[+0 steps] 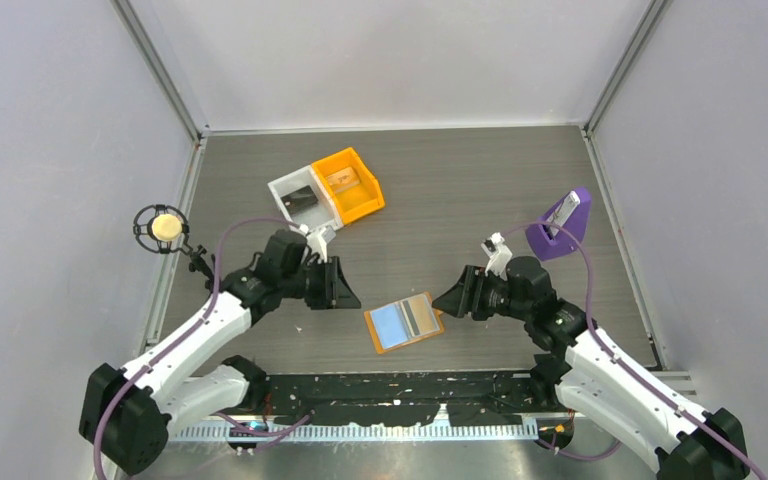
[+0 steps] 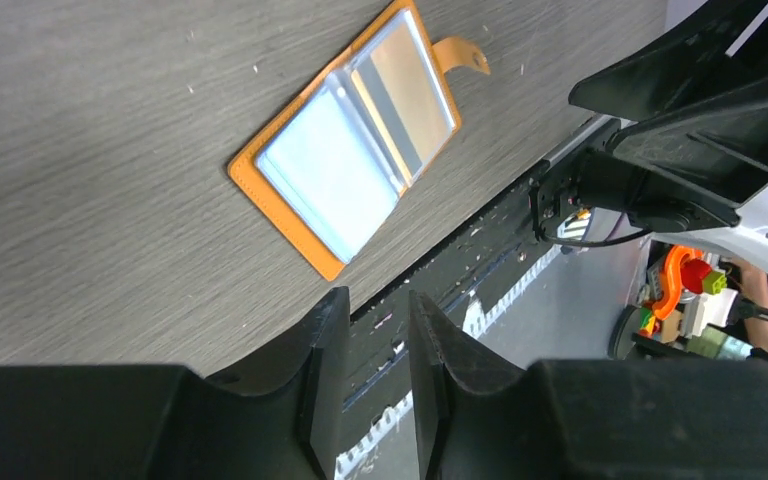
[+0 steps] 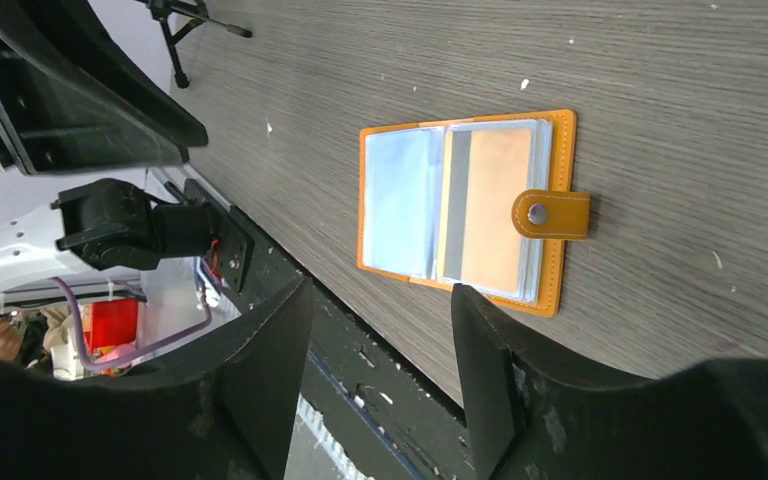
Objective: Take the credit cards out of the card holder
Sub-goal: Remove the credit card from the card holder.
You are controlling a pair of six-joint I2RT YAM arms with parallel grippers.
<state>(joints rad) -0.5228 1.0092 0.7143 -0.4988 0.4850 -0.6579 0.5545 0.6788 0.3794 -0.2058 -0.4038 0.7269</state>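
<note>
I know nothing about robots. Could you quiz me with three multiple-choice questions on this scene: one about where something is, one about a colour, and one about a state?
1. Where is the card holder?
A. On the table, between the left gripper and the right gripper
B. Against the back wall
C. On top of an arm

2. What colour is its cover?
A. Green
B. Black
C. Orange

3. What state is it in?
A. Snapped shut
B. Lying open, inside facing up
C. Lifted in a gripper

Answers:
1 A: the top view shows it lying between the two sets of fingertips.
2 C: an orange border frames the inside.
3 B: both inner sides show, and the snap strap lies unfastened.
</note>
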